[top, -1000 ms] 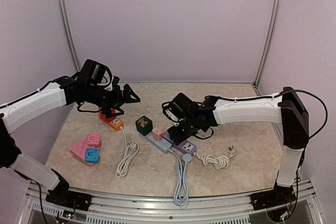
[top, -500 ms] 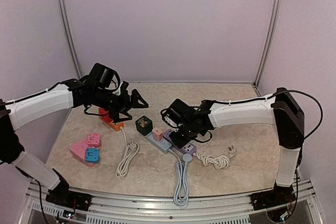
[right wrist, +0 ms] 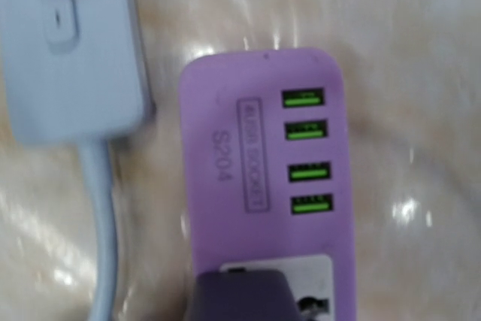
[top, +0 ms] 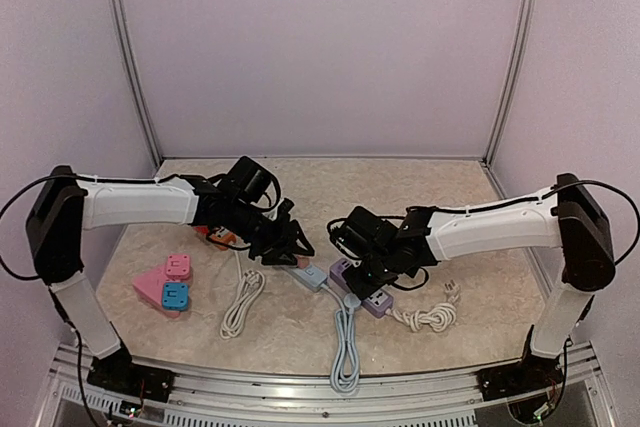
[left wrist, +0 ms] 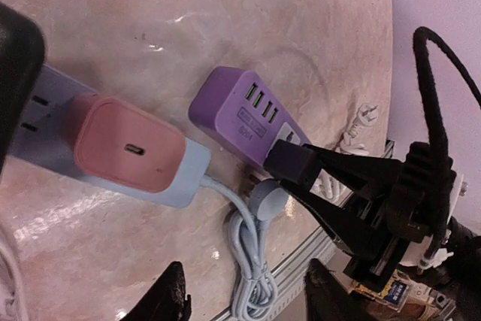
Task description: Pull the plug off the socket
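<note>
Surface: beige marble counter (top: 470,197), lilac walls (top: 330,47).
Top view: left hand (top: 285,245) over the grey-blue power strip (top: 313,278); right hand (top: 371,274) on the purple USB power strip (top: 379,300).
Left wrist: fingers (left wrist: 171,298) half open; square pink plug (left wrist: 129,153) seated in the grey-blue power strip, untouched.
Right wrist: purple USB power strip fills the view; right hand's grip cannot be told.
</note>
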